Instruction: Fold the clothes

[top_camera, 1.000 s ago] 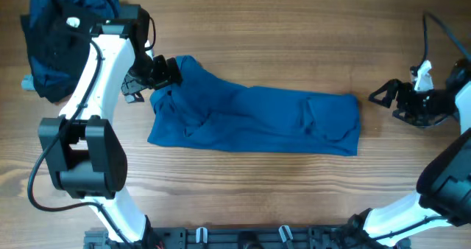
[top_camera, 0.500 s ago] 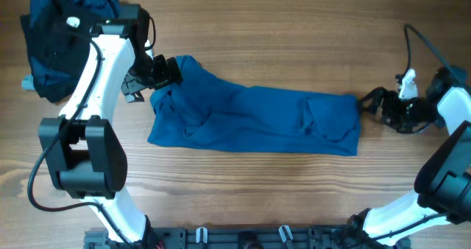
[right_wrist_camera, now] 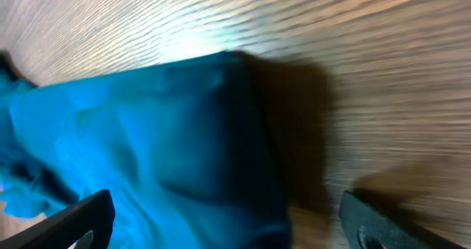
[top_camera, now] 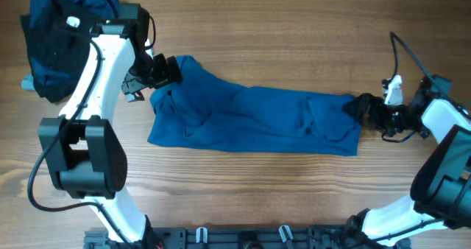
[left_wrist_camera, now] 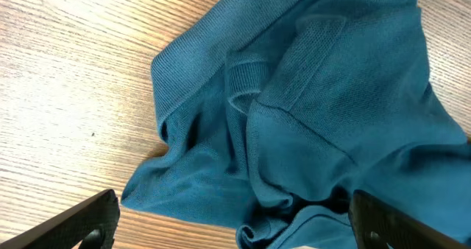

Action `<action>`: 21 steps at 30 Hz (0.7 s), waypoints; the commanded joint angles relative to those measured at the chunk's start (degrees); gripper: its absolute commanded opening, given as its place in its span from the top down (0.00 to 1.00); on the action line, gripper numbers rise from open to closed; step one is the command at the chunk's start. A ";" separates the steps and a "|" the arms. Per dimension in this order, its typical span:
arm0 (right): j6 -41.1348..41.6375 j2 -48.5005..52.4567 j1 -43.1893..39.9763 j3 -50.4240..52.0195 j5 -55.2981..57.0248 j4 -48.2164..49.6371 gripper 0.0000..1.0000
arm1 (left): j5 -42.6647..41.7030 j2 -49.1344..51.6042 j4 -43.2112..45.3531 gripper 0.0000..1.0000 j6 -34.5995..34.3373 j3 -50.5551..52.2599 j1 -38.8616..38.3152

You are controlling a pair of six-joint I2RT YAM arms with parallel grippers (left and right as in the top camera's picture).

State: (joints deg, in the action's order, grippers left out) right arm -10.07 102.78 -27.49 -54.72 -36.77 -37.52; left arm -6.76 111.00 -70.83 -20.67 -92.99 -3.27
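The clothes, a medium-blue polo shirt (top_camera: pixel 250 120), lie in a long rumpled strip across the middle of the table. My left gripper (top_camera: pixel 158 72) is open over the shirt's upper left end. In the left wrist view the ribbed collar (left_wrist_camera: pixel 191 65) lies ahead, and the left gripper (left_wrist_camera: pixel 235 227) straddles bunched fabric with nothing clamped. My right gripper (top_camera: pixel 360 107) sits at the shirt's right end, open. In the right wrist view the shirt (right_wrist_camera: pixel 147 131) ends between the spread fingertips of the right gripper (right_wrist_camera: pixel 228 223), one black finger (right_wrist_camera: pixel 397 223) over bare wood.
A heap of dark garments (top_camera: pixel 59 35) lies at the far left corner behind my left arm. A black cable (top_camera: pixel 405 50) loops above the right wrist. A black rail (top_camera: pixel 235 238) runs along the table's front edge.
My right gripper has moved left from the table's right side up to the shirt's right end. The left arm and the shirt have not moved.
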 commanded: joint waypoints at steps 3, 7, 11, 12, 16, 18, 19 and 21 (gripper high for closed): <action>4.00 3.63 1.29 3.80 3.28 -3.61 0.01 | -0.48 -0.70 -0.02 0.00 0.72 0.11 0.11; 4.20 3.63 1.29 3.85 0.39 -4.94 0.08 | -0.50 -0.70 0.15 0.00 0.72 0.11 0.13; 4.04 3.63 1.29 3.85 1.09 -5.73 0.24 | -1.01 -0.70 0.17 0.00 0.72 0.11 0.11; 4.07 3.63 1.29 3.85 1.11 -5.62 0.33 | -1.31 -0.70 0.17 0.00 0.72 0.11 0.11; 4.04 3.63 1.29 3.85 1.09 -5.11 0.54 | -1.33 -0.70 0.15 0.00 0.72 0.11 0.11; 4.07 3.63 1.29 3.85 1.09 -5.07 0.65 | -1.33 -0.70 0.17 0.00 0.72 0.11 0.11; 4.02 3.63 1.29 3.85 1.09 -5.05 0.74 | -1.33 -0.70 0.15 0.00 0.72 0.11 0.11; 4.07 3.63 1.29 3.85 1.07 -4.59 0.91 | -1.33 -0.70 0.17 0.00 0.72 0.11 0.11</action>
State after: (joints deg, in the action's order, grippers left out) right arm -5.67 104.95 -26.65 -51.70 -37.23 -42.54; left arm -7.40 111.00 -70.67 -20.67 -92.99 -3.27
